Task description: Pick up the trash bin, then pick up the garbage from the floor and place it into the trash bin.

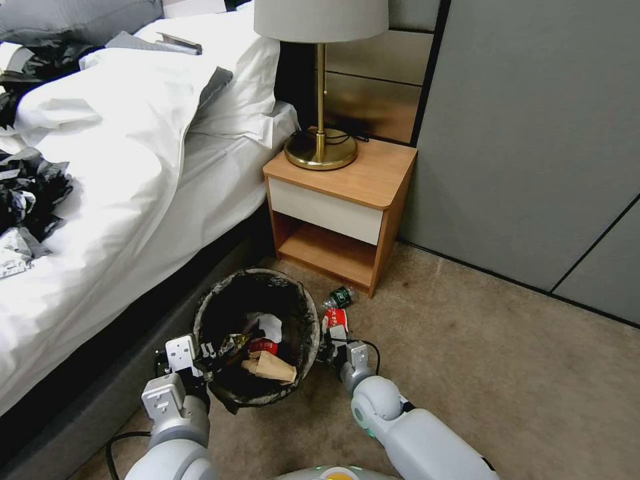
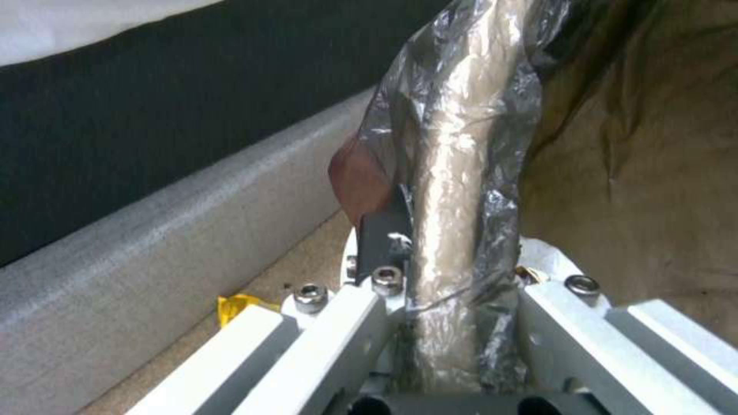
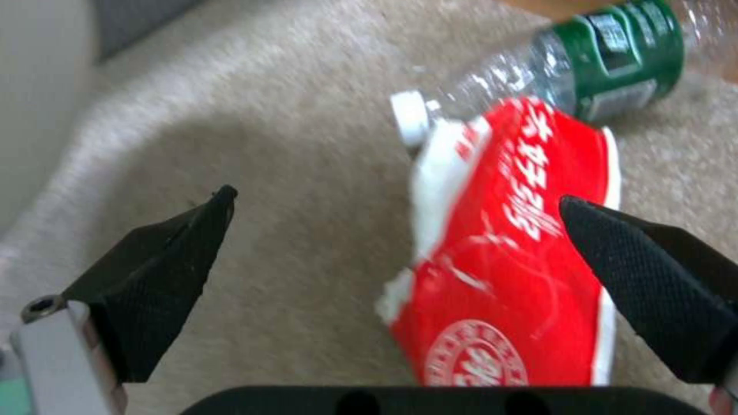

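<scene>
Meanwhile, beside the bed: left pincer [image 1: 200, 360] clenched on the lined rim of the trash bin [image 1: 257, 333], kept close for drop-offs; right pincer [image 3: 396, 230] spread wide above a red-and-white wrapper [image 3: 507, 259] on the carpet, green-labelled bottle [image 3: 584, 69] just beyond.

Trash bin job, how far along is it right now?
Done: the left tool is shut on the bin rim, and scraps already lie inside. In hand: the right tool hangs open over the red wrapper on the carpet. Left: that wrapper and the bottle beside it.
</scene>
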Robot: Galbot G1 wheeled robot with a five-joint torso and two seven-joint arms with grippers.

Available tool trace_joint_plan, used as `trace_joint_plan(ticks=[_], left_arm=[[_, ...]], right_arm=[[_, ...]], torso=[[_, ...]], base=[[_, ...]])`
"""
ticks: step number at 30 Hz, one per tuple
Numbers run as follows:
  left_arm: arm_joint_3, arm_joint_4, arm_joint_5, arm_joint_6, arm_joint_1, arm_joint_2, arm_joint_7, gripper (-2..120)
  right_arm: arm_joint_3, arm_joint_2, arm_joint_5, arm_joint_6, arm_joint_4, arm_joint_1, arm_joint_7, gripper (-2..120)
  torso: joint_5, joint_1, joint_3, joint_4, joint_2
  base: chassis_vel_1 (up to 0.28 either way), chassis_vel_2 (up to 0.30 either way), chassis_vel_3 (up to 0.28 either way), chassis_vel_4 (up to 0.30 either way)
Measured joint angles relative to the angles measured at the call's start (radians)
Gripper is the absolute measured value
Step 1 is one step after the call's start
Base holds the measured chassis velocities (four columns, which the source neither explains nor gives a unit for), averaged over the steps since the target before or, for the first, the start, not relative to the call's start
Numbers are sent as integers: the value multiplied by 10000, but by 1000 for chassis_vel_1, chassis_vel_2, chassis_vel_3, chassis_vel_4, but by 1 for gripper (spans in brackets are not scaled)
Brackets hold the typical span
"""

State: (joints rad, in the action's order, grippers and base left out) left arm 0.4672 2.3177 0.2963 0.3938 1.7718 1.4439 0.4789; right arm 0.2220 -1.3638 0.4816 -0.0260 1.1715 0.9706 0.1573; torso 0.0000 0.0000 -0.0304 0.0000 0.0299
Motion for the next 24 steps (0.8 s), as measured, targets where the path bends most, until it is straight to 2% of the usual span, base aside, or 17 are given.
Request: trace_joint_plan(ticks=[6, 8, 10, 12, 13, 16, 17, 21, 22, 24], left_arm=[[35, 100, -20, -28, 122, 15, 0, 0], [57, 144, -33, -52, 194, 15, 2, 0], [60, 161, -42, -61, 220, 15, 2, 0], [60, 192, -66, -76, 262, 19, 2, 0], [60, 192, -66, -76, 262, 19, 2, 0], [22, 210, -154, -110, 337, 59, 4, 0], [22, 210, -154, -110, 337, 59, 4, 0], [-21, 264, -262, -157, 447, 113, -7, 0], [-21, 264, -262, -157, 447, 113, -7, 0], [-21, 305, -302, -188, 520, 127, -14, 0]], right_arm=[[-153, -104, -293, 389, -807, -125, -200, 98], [-258, -154, -497, 609, -1164, -190, -341, 92], [-323, -193, -596, 714, -1342, -228, -416, 91], [-427, -293, -761, 924, -1717, -319, -599, 82], [-427, -293, -761, 924, -1717, -319, -599, 82], [-532, -485, -1091, 1375, -2348, -481, -954, 68], [-532, -485, -1091, 1375, -2348, -481, -954, 68], [-563, -696, -1360, 1690, -2905, -621, -1146, 48], [-563, -696, -1360, 1690, -2905, -621, -1146, 48], [-580, -759, -1442, 1782, -3088, -668, -1187, 38]], torso=[[0, 0, 0, 0, 0], [0, 0, 0, 0, 0], [0, 0, 0, -1, 0], [0, 0, 0, 0, 1], [0, 0, 0, 0, 1], [0, 1, 0, 0, 0], [0, 1, 0, 0, 0], [0, 1, 0, 0, 0], [0, 1, 0, 0, 0], [-1, 0, 1, 0, 0]], base=[[0, 0, 0, 0], [0, 0, 0, 0], [0, 0, 0, 0], [0, 0, 0, 0], [0, 0, 0, 0], [0, 0, 0, 0], [0, 0, 0, 0], [0, 0, 0, 0], [0, 0, 0, 0], [0, 0, 0, 0]])
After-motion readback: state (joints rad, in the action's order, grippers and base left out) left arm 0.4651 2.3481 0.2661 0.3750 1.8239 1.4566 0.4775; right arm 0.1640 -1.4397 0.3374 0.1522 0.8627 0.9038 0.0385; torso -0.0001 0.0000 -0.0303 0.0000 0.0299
